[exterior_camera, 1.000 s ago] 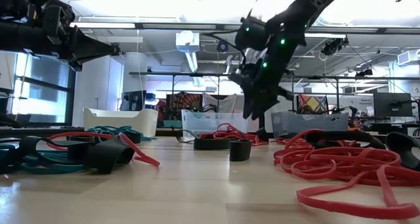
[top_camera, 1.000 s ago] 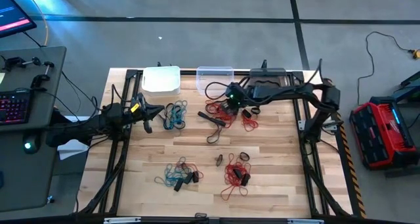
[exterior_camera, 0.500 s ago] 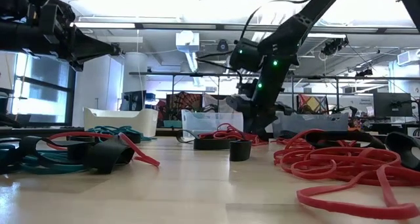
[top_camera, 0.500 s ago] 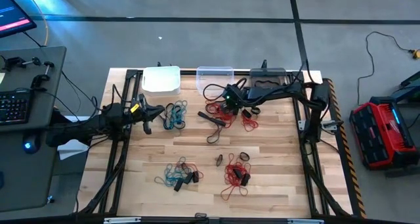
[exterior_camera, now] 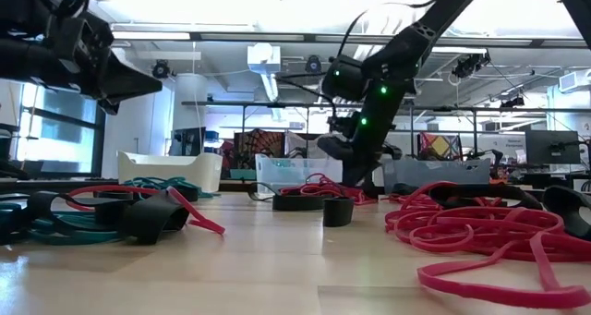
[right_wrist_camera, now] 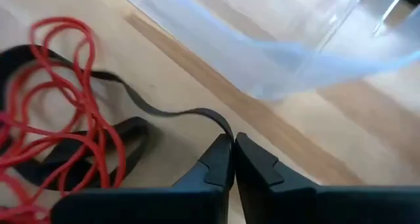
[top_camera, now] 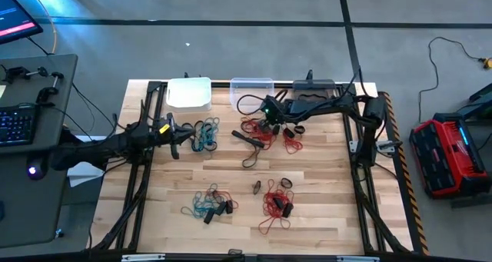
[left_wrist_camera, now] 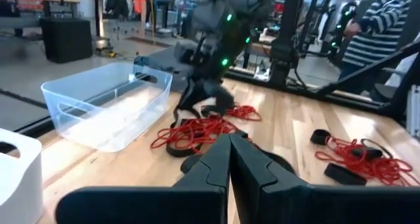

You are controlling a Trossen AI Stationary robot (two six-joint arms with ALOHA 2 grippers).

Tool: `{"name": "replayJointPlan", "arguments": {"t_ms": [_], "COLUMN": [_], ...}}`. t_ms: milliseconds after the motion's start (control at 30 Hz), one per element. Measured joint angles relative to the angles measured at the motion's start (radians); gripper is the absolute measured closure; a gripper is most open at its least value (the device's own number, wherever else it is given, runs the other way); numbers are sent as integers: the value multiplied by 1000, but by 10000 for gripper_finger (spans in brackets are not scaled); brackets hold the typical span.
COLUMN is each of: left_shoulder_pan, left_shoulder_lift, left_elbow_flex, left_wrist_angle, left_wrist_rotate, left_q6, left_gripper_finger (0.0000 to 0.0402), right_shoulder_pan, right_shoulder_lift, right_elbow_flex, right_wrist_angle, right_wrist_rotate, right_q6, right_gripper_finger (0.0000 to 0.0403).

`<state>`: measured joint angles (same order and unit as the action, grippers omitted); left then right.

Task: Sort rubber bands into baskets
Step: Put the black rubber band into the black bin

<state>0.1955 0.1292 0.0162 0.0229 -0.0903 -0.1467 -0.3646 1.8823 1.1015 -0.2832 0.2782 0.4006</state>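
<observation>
The rubber bands lie in bunches on the wooden table: red and black ones (top_camera: 257, 129) at the far middle, teal ones (top_camera: 204, 134) at the left, and more bunches near the front. Along the far edge stand the white basket (top_camera: 188, 93), the clear basket (top_camera: 252, 88) and the dark grey basket (top_camera: 311, 87), the last partly hidden by cables. My right gripper (top_camera: 269, 114) is down at the red and black bunch, in front of the clear basket, shut on a black rubber band (right_wrist_camera: 164, 112). My left gripper (top_camera: 174, 136) hovers shut beside the teal bunch, holding nothing. My right gripper pinches the black rubber band at one end of its loop (right_wrist_camera: 225, 128) between its two fingertips. The fingers slant down from the table's right. The band trails away slack along the table beside the red bands (right_wrist_camera: 62, 106).
A red bunch (top_camera: 292, 144) and a loose black band (top_camera: 250, 148) lie mid-table. Teal and black bands (top_camera: 209, 203) and red and black bands (top_camera: 275, 203) lie near the front. The arms' frame rails run along both table sides. A person stands beyond the table (left_wrist_camera: 380, 20).
My right gripper has sunk toward the red and black bunch in front of the clear basket, shifting slightly toward the table's left, and has shut on the black band.
</observation>
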Motion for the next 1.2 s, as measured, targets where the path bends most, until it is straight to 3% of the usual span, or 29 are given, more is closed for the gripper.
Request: {"name": "replayJointPlan", "arguments": {"t_ms": [233, 600, 933, 1200], "left_shoulder_pan": [0, 0, 0, 0], "left_shoulder_lift": [31, 30, 30, 30], "left_elbow_flex": [0, 0, 0, 0], "left_wrist_angle": [7, 35, 35, 34], "left_wrist_rotate": [-28, -39, -52, -52], "left_q6": [10, 36, 39, 50], "left_gripper_finger": [401, 402, 402, 401], "right_shoulder_pan": [24, 128, 224, 262], "right_shoulder_lift": [-73, -171, -178, -178], "right_elbow_flex": [33, 44, 44, 44], "right_wrist_angle": [-12, 58, 261, 313], "right_wrist_rotate": [49, 311, 514, 683], "right_q6": [-83, -293, -599, -725], "right_gripper_finger": [401, 402, 402, 403]}}
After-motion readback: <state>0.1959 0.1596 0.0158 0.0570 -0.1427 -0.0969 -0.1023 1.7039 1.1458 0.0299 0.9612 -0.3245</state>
